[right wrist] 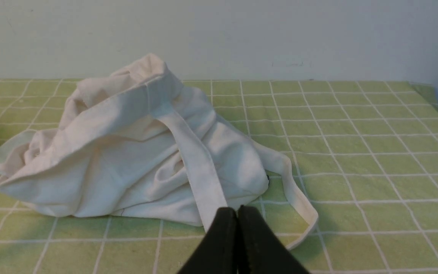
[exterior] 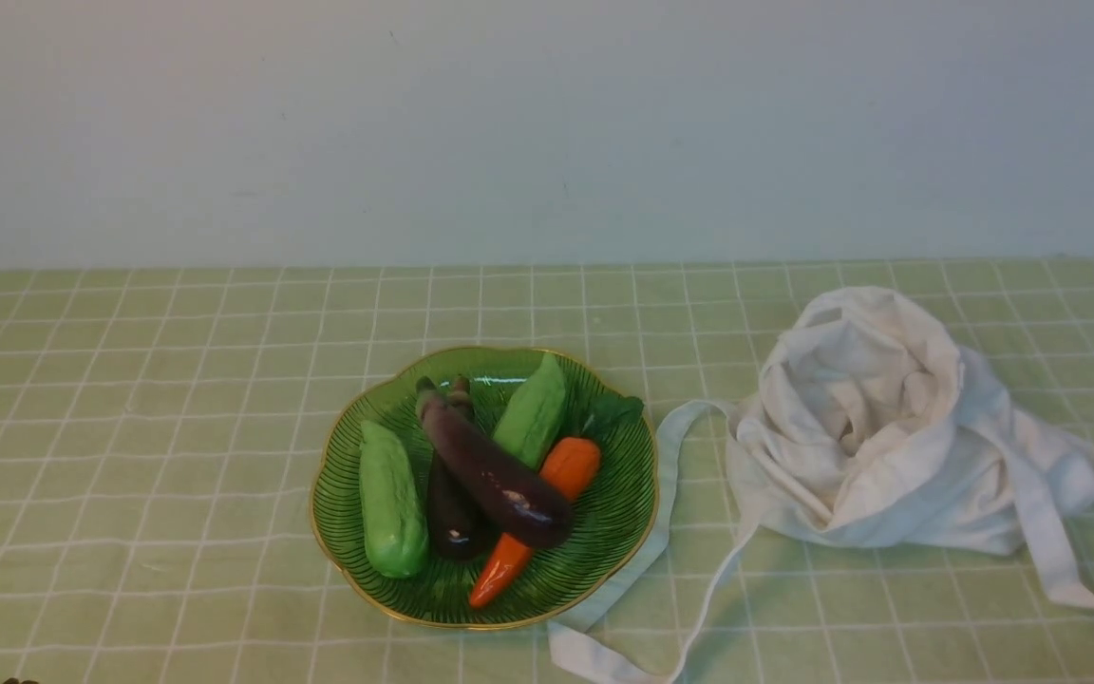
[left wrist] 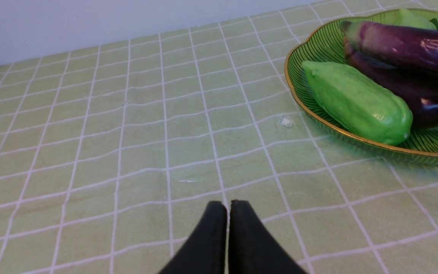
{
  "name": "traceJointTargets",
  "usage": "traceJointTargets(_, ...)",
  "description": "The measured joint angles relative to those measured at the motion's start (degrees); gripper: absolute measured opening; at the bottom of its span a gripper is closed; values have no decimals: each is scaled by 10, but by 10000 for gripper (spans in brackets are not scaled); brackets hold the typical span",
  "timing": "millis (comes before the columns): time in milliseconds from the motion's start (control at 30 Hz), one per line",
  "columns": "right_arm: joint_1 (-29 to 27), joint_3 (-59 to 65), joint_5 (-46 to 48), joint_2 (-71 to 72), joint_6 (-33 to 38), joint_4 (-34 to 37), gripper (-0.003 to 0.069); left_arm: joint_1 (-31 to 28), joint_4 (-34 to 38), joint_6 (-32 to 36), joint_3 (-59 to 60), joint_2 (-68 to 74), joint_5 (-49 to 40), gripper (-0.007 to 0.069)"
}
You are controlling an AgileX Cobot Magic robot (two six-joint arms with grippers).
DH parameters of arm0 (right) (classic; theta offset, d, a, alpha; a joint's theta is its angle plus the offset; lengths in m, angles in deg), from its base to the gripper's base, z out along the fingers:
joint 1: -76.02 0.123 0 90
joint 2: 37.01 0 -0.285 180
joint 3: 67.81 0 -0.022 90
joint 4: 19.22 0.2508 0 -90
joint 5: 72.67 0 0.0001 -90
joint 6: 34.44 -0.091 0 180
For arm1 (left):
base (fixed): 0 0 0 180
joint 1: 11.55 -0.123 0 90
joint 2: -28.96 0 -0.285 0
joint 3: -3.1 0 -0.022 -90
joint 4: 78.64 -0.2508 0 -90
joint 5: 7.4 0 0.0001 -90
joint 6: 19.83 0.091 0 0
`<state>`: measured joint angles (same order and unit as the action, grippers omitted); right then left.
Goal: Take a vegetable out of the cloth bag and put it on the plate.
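The long purple-brown eggplant lies slantwise on the green plate, on top of the other vegetables; it also shows in the left wrist view, as does the plate. The off-white cloth bag lies crumpled and slumped to the plate's right, its straps trailing on the cloth; it also shows in the right wrist view. My left gripper is shut and empty over the tablecloth, left of the plate. My right gripper is shut and empty in front of the bag. Neither gripper shows in the front view.
The plate also holds a shorter near-black eggplant, two green gourds, an orange carrot and a dark leafy green. A bag strap loops beside the plate's right rim. A pale wall stands behind the green checked tablecloth.
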<state>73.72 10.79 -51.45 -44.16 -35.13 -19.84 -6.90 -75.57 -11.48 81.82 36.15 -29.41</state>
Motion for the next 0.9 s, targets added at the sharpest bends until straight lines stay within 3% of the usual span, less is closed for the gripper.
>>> traceJointTargets(900, 0, 0, 0, 0, -7, 0, -15, 0, 0, 0, 0, 0, 0, -5)
